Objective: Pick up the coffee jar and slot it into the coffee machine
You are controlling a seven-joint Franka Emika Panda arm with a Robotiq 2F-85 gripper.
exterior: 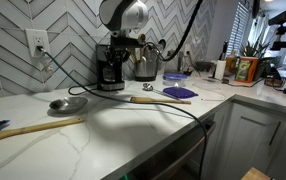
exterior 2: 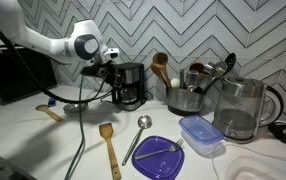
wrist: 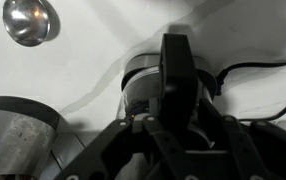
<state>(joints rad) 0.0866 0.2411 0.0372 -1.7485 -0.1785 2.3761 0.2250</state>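
Counts: 1 coffee machine (exterior 2: 130, 80), 1 glass kettle (exterior 2: 241, 108), 1 steel utensil canister (exterior 2: 183, 100), 1 purple plate (exterior 2: 148, 166), 1 blue plastic container (exterior 2: 201, 135), 1 metal ladle (exterior 2: 136, 140), 1 wall outlet (exterior: 36, 41). 2 loose wooden utensils: spatula (exterior 2: 108, 150), spoon (exterior 2: 51, 113).

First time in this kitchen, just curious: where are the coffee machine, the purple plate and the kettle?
coffee machine (exterior 2: 132, 72): exterior view, its black upper body.
purple plate (exterior 2: 149, 166): exterior view, a bare part near its front rim.
kettle (exterior 2: 240, 112): exterior view, its glass body.
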